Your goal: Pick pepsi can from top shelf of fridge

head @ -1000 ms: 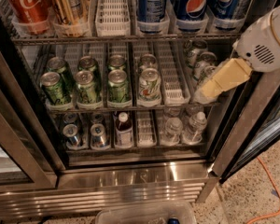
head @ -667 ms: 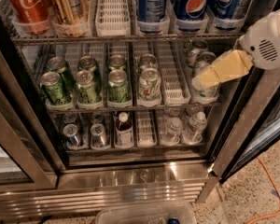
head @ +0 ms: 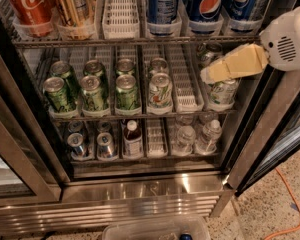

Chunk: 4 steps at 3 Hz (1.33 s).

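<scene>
On the top shelf (head: 135, 41) of the fridge (head: 140, 190), we pass the red Coca-Cola can (head: 29, 6), the gold can (head: 72, 9) and 1 white lane tray (head: 121, 11) before reaching the pepsi can (head: 210, 6), upright at the front right among other blue cans. Further right, the gripper (head: 207, 75) hangs below that shelf, in front of the middle rack. Its jaws are wide open, pinching nothing. We judge this the approach step: next, the gripper needs to rise and line up on the can.
</scene>
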### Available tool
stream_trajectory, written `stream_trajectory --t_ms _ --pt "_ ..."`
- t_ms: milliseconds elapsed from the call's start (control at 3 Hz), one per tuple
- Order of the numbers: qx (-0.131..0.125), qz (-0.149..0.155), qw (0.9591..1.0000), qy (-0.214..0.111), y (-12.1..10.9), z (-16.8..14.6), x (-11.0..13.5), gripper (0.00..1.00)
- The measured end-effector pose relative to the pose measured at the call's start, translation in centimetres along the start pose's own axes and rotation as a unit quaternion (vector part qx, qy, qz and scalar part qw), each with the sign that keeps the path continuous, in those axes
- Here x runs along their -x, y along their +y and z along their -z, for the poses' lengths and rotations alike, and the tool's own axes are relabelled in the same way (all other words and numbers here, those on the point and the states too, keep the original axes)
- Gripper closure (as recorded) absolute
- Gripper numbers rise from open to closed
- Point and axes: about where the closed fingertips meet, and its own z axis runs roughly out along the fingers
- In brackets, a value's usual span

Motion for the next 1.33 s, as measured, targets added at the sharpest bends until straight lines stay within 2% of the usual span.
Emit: stream_trajectory --t_ms 333,667,1000,1333 --pt "0.011 -0.008 0.9997 -0.02 0.9 -0.2 0.6 0.0" --pt "0.029 -0.025 0.997 -0.066 2.7 -0.8 2.4 0.0" --pt "0.043 -0.042 0.9921 -0.11 4.0 -1.0 3.8 0.0" --pt "0.041 -0.051 0.9869 -0.147 4.8 -0.9 4.9 0.0"
